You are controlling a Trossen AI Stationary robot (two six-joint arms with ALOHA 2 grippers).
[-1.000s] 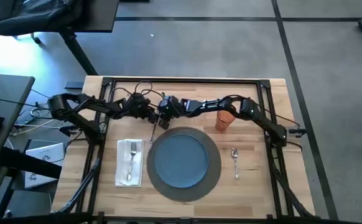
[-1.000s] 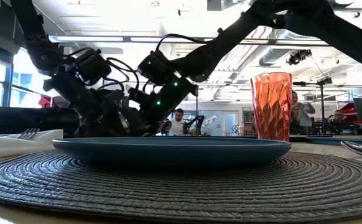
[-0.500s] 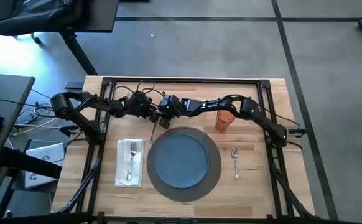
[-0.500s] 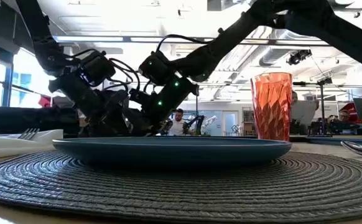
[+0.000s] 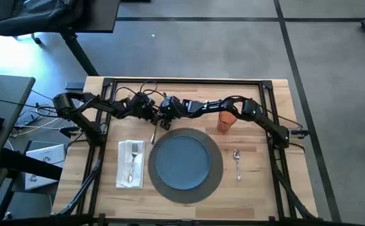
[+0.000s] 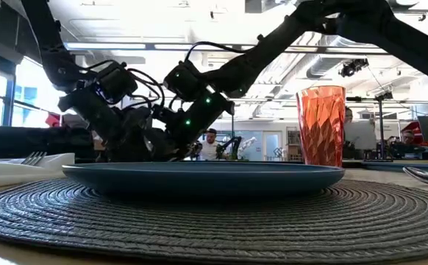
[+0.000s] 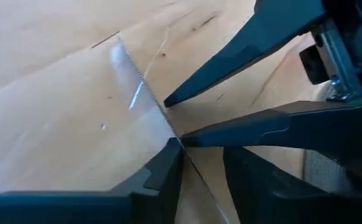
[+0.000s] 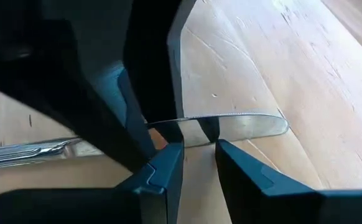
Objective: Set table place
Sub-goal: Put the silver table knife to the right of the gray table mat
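White napkin [image 5: 130, 164] lay at the table's [image 5: 258, 188] left with a fork [image 5: 132, 161] on it. Beside it the blue plate [image 5: 181, 161] sat centred on the grey woven mat [image 5: 216, 178]. Just behind the plate both grippers met over a knife [image 5: 153, 133]: the left gripper [image 5: 152, 117] and right gripper [image 5: 164, 119] each had its fingertips at the blade [image 7: 145, 102], fingers narrowed. Further right stood an orange cup [image 5: 226, 121], then a spoon [image 5: 237, 162]. No writing was readable anywhere.
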